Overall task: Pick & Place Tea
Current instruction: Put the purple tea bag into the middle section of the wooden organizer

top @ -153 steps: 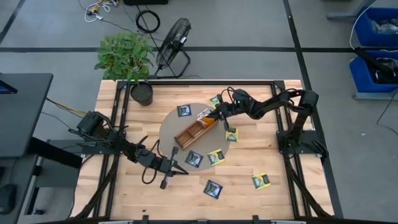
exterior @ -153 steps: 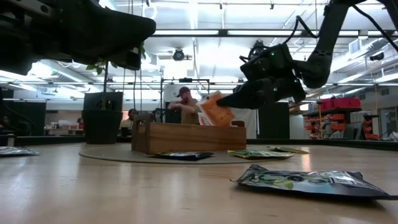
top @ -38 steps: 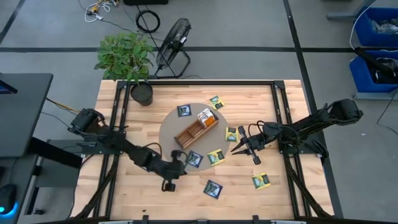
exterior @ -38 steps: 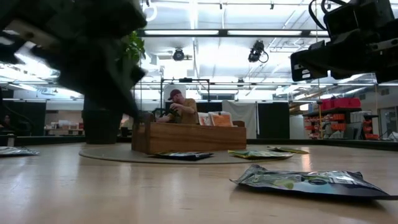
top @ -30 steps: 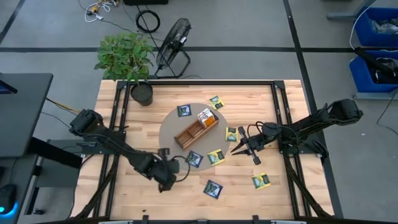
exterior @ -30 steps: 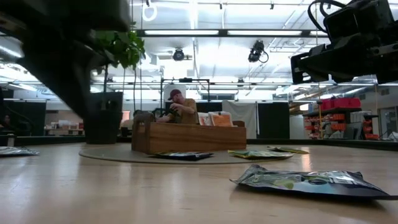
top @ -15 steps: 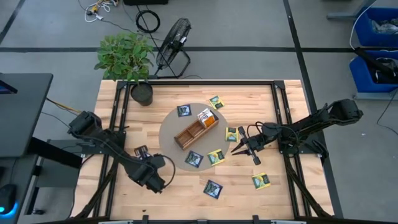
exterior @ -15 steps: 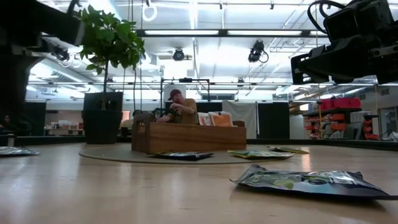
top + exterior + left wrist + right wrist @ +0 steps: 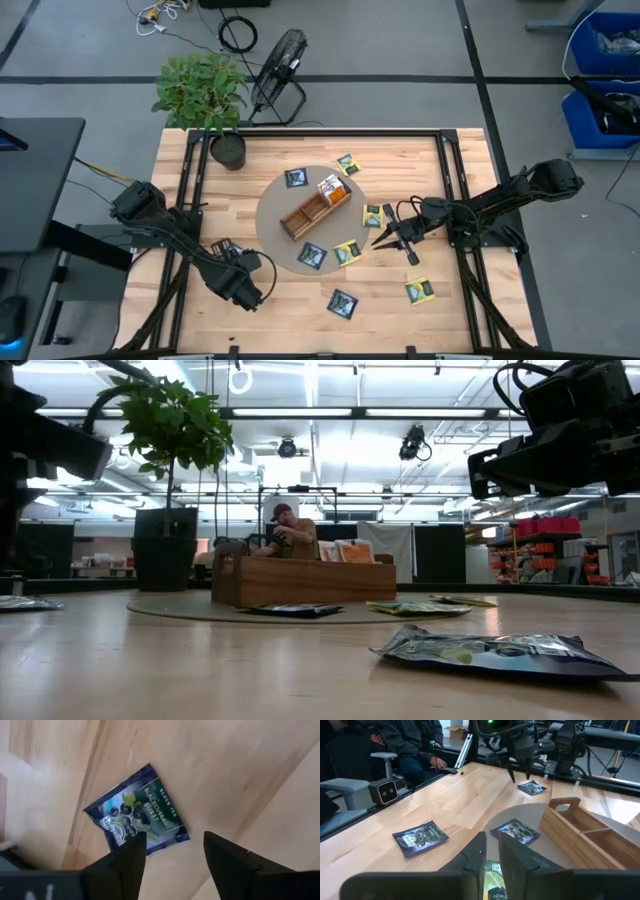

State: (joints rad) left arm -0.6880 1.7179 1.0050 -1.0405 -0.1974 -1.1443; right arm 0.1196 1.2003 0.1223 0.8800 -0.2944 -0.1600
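My left gripper (image 9: 175, 836) stands open, pointing down just above a dark navy tea packet (image 9: 137, 817) that lies flat on the bare wood at the table's left (image 9: 222, 246). The fingers touch nothing. My right gripper (image 9: 378, 240) hovers right of the round mat, over a yellow-green packet (image 9: 372, 215). It is shut but for a slit (image 9: 492, 842), with nothing between the fingers. The wooden tray (image 9: 315, 208) lies on the mat with orange-and-white packets (image 9: 330, 187) standing in its far end. Several more packets lie flat around it.
Navy packets (image 9: 312, 256) (image 9: 342, 302) (image 9: 296, 178) and yellow-green ones (image 9: 347, 250) (image 9: 420, 290) (image 9: 347, 162) are scattered on and around the grey mat (image 9: 272, 215). A potted plant (image 9: 228, 150) stands at the far left corner. A person sits beyond the table (image 9: 290, 535).
My left arm has swung from beside the mat's near edge toward the table's left edge. A navy packet now lies on the wood under its gripper, where it lay before. My right arm has drawn back from over the tray.
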